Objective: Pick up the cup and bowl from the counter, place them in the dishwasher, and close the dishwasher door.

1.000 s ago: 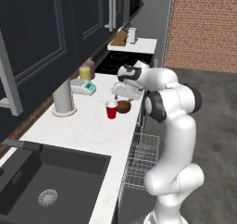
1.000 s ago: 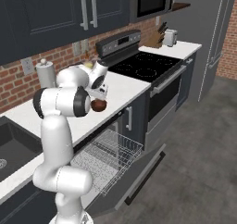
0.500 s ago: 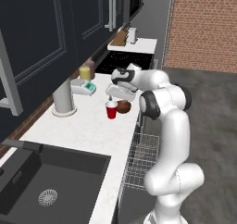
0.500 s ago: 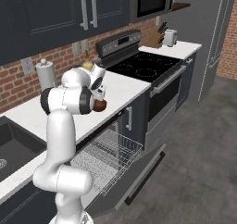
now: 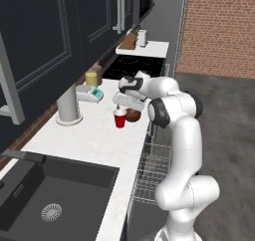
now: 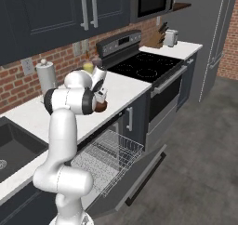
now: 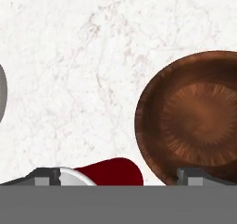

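Note:
The red cup (image 5: 120, 119) stands on the white counter (image 5: 94, 135), with the dark brown bowl (image 5: 133, 115) touching or almost touching its right side. My gripper (image 5: 122, 102) hangs open just above the cup. In the hand view the cup (image 7: 113, 173) sits low between my fingertips (image 7: 45, 176), and the bowl (image 7: 196, 114) lies under the right one. The bowl (image 6: 101, 106) peeks out beside my gripper (image 6: 100, 97) in the right base view. The dishwasher's wire rack (image 6: 109, 155) is pulled out over the lowered dishwasher door (image 6: 145, 171).
A tall grey cylinder (image 5: 67, 105) and a yellow jar (image 5: 91, 78) stand behind the cup near the wall. The sink (image 5: 50, 195) lies to the left, the stove (image 6: 144, 67) to the right. The rack (image 5: 149, 171) juts out below the counter edge.
The arm has swung the hand left and down, from above the bowl to just over the cup. The jaws stayed open; cup and bowl have not moved.

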Tool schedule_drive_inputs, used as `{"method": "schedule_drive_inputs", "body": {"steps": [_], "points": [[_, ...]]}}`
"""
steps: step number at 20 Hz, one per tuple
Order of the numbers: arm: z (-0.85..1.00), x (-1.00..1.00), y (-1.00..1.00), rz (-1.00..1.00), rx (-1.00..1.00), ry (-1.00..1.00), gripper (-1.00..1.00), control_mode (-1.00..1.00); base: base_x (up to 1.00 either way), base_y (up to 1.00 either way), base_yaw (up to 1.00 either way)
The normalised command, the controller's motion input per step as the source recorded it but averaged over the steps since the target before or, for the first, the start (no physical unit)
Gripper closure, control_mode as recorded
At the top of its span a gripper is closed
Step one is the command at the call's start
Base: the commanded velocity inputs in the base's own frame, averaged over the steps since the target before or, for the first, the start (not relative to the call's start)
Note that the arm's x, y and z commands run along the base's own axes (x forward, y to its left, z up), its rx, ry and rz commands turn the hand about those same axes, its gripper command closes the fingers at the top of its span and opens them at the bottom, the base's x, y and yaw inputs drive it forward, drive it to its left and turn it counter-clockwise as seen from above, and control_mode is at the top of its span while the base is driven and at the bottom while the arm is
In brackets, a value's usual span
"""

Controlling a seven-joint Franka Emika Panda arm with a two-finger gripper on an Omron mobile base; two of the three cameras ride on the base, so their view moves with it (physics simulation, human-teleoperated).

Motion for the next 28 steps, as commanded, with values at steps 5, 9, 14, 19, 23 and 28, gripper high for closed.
{"method": "schedule_drive_inputs", "body": {"steps": [5,9,14,19,23,28], "points": [[-0.25,0.0,0.0,-0.08,0.0,0.0,-1.0,-1.0,0.0,0.0,0.0],[-0.2,-0.13,0.0,-0.06,0.0,0.0,-1.0,-1.0,0.0,0.0,0.0],[-0.06,-0.26,0.0,-0.05,0.0,0.0,-1.0,-1.0,0.0,0.0,0.0],[0.0,-0.34,0.0,-0.05,0.0,0.0,-1.0,-1.0,0.0,0.0,0.0],[0.0,-0.39,-0.01,-0.05,0.0,0.0,-1.0,-1.0,0.0,0.0,0.0],[0.0,-0.11,-0.04,-0.04,0.0,0.0,-1.0,-1.0,0.0,0.0,0.0]]}}
